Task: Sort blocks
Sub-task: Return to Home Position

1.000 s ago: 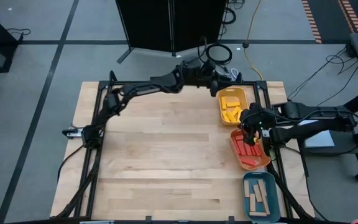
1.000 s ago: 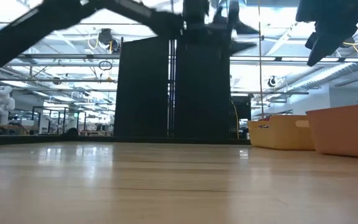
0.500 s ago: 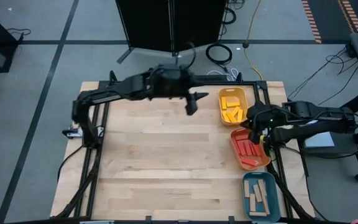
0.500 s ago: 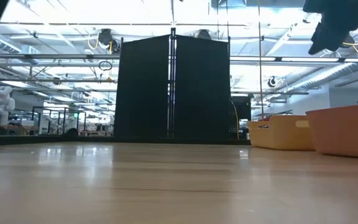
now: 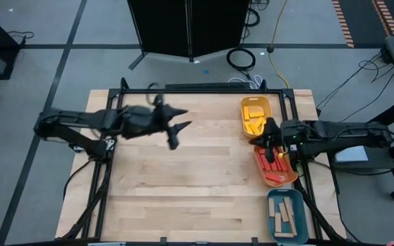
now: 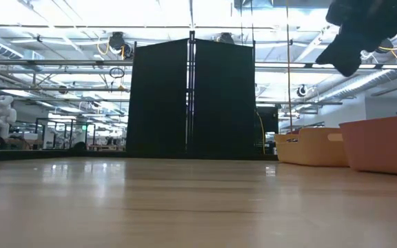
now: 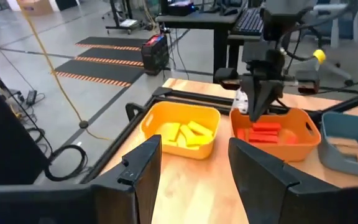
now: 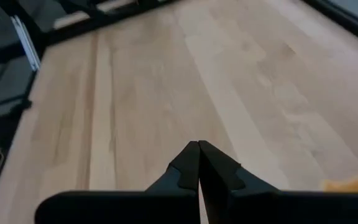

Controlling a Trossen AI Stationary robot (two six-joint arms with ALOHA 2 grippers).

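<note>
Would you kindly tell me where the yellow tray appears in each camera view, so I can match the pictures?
High view: yellow tray upper right, at the table's right edge.
Low view: right side, partly behind the orange tray.
Left wrist view: ahead of the open left tool, yellow blocks inside.
Right wrist view: not identifiable.
Shared landmark: the orange tray beside it.

the right gripper [image 8: 199, 149] hangs over bare pale wood of the table [image 8: 241, 81], its two dark fingers pressed together with nothing between them. a black frame rail [image 8: 89, 20] runs along the table's far edge. an orange-yellow sliver [image 8: 353, 182], possibly a tray's rim, shows near the gripper.
</note>
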